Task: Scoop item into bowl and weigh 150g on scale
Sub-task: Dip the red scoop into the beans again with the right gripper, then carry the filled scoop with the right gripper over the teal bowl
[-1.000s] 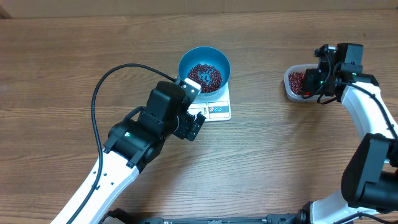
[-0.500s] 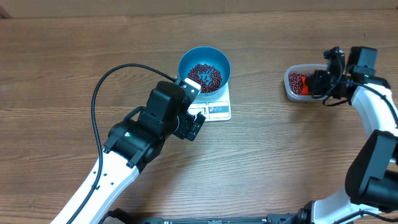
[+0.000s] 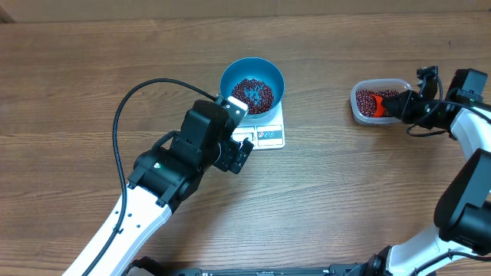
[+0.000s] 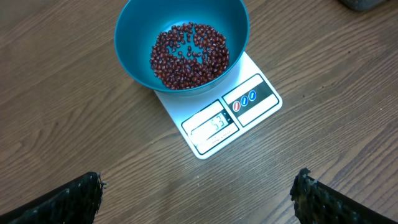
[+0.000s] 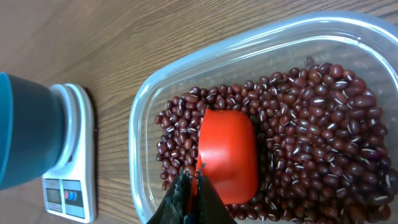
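The blue bowl (image 3: 225, 79) stands on the white scale (image 3: 267, 137) with a layer of dark red beans (image 3: 252, 94) inside. In the left wrist view the bowl (image 4: 134, 43), its beans (image 4: 189, 55) and the scale (image 4: 249, 99) lie ahead of my left gripper (image 4: 199, 186). That gripper is open over bare wood and holds nothing. My right gripper (image 5: 195, 182) is shut on the handle of a red scoop (image 5: 227, 155). The scoop rests among the beans (image 5: 311, 124) in a clear tub (image 5: 140, 124).
The clear tub (image 3: 357, 108) sits at the right of the table, well apart from the scale. My left arm (image 3: 165, 172) with its black cable reaches in from the lower left and ends just beside the scale's front corner.
My right arm has drawn back to the right, and the red scoop now lies low in the tub's beans. The left arm, bowl and scale have stayed put.
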